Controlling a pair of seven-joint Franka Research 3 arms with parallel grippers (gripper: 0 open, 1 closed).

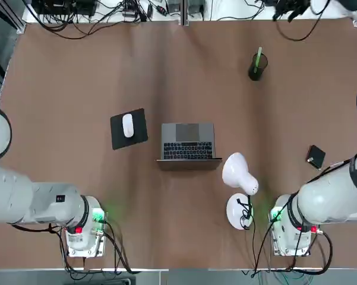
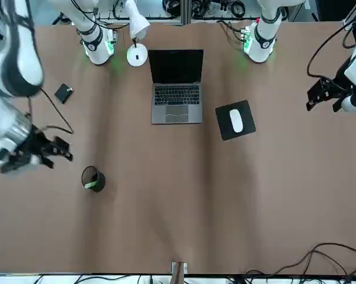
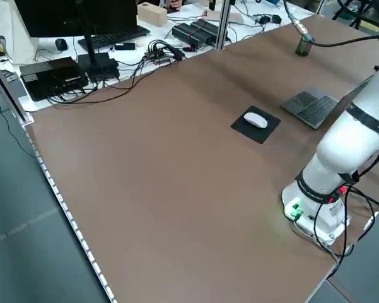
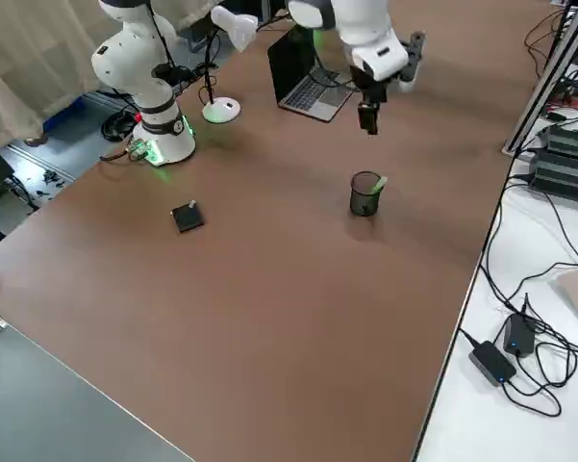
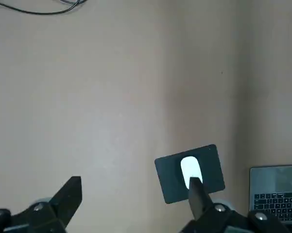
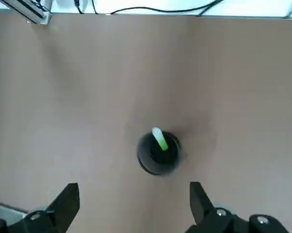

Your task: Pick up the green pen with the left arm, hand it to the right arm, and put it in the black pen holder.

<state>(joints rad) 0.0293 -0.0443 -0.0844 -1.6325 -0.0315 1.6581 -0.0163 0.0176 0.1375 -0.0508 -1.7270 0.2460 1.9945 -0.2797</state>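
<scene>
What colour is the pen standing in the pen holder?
Bright lime green. The pen pokes out of the black pen holder, clearest in the right wrist view.

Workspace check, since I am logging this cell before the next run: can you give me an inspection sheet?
Surface: brown table, no spills seen.
Job's things: green pen stands leaning in the black pen holder, its tip above the rim.
Clutter: laptop, white mouse on a mouse pad, white desk lamp, small black gadget.
Grippers: right gripper open and empty, above the holder; left gripper open and empty, above the table near the mouse pad.
Cables: bundles along the table's far edge and at both arm bases.
Surroundings: side bench with monitor and keyboard.
</scene>
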